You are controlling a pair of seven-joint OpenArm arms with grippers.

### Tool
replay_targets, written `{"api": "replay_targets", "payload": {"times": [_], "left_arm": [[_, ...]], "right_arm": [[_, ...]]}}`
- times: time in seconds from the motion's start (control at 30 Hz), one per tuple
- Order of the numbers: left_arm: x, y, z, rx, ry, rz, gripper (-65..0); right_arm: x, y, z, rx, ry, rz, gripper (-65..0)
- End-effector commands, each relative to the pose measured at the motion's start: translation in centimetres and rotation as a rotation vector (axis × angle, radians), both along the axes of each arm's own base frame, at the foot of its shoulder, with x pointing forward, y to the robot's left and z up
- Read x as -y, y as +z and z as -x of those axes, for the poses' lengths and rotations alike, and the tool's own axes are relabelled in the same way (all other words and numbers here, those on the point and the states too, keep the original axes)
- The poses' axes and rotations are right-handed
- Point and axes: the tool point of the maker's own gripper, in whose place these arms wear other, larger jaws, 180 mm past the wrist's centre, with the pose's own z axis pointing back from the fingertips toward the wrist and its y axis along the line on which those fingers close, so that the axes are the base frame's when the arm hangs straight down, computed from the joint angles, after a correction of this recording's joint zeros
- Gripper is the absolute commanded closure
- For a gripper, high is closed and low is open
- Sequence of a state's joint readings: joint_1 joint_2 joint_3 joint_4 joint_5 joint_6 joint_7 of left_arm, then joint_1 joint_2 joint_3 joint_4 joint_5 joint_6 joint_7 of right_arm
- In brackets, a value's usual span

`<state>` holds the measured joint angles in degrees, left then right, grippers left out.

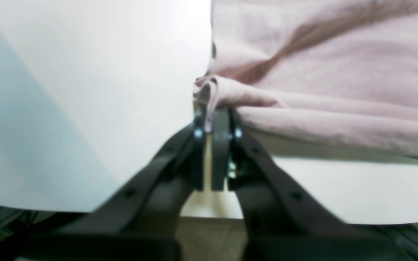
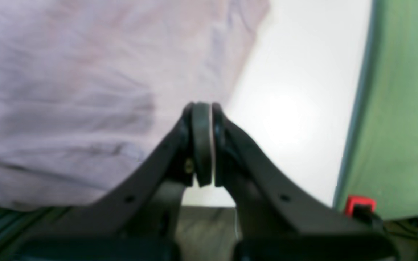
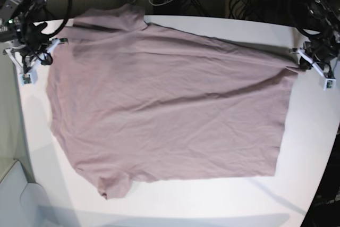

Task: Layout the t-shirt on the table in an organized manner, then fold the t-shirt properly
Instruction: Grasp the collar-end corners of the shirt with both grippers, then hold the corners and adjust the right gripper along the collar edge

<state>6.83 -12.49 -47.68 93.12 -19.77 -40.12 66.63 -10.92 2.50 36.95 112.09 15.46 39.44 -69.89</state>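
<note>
The t-shirt (image 3: pixel 170 104) lies spread across the white counter (image 3: pixel 297 184). The left tool (image 1: pixel 214 108) pinches its hem corner, and the right tool (image 2: pixel 205 108) is shut and empty above the sleeve-side edge, on the move.

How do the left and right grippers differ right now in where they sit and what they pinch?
The left gripper is at the t-shirt's hem corner, with a fold of cloth visibly pinched. The right gripper is at the shoulder end, above the cloth; its wrist view does not show cloth between the fingers. Both are shut, over the far side of the table.
</note>
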Motion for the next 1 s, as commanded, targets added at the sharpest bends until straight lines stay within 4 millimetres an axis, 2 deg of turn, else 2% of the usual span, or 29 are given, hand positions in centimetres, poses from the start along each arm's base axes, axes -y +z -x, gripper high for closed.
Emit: {"api": "replay_targets", "payload": {"times": [0.0,0.07,0.2,0.3,0.37,0.57,0.63,0.8,0.97], "left_arm": [[-0.7,1.2,-0.6,0.038,0.000,-0.024,-0.1],[-0.7,1.1,-0.5,0.033,0.001,-0.023,-0.1],[-0.8,1.1,-0.5,0.031,0.002,-0.025,-0.1],[-0.8,1.1,-0.6,0.030,0.002,-0.025,-0.1],[-0.7,1.1,-0.7,0.031,-0.001,-0.025,-0.1],[-0.6,1.1,-0.8,0.032,-0.006,-0.024,-0.1],[-0.6,1.1,-0.8,0.032,-0.006,-0.024,-0.1],[-0.6,1.1,-0.8,0.034,-0.006,-0.024,-0.1],[-0.6,1.0,-0.8,0.031,-0.005,-0.023,-0.1]], "right_arm": [[-0.1,0.3,0.3,0.004,0.020,0.009,0.0],[-1.3,-0.6,1.4,-0.018,0.010,-0.026,0.0],[-2.6,-0.9,3.2,-0.036,-0.002,-0.046,0.0],[-2.5,-1.4,4.3,-0.055,-0.032,-0.058,-1.0],[-2.3,-1.6,5.1,-0.064,-0.066,-0.068,-5.3],[-2.1,-2.2,6.8,-0.083,-0.152,-0.096,-24.0],[-2.0,-2.4,7.4,-0.087,-0.181,-0.106,-27.4],[-2.0,-2.9,8.7,-0.123,-0.182,-0.105,-28.0],[-2.5,-3.1,8.6,-0.128,-0.166,-0.113,-28.0]]}}
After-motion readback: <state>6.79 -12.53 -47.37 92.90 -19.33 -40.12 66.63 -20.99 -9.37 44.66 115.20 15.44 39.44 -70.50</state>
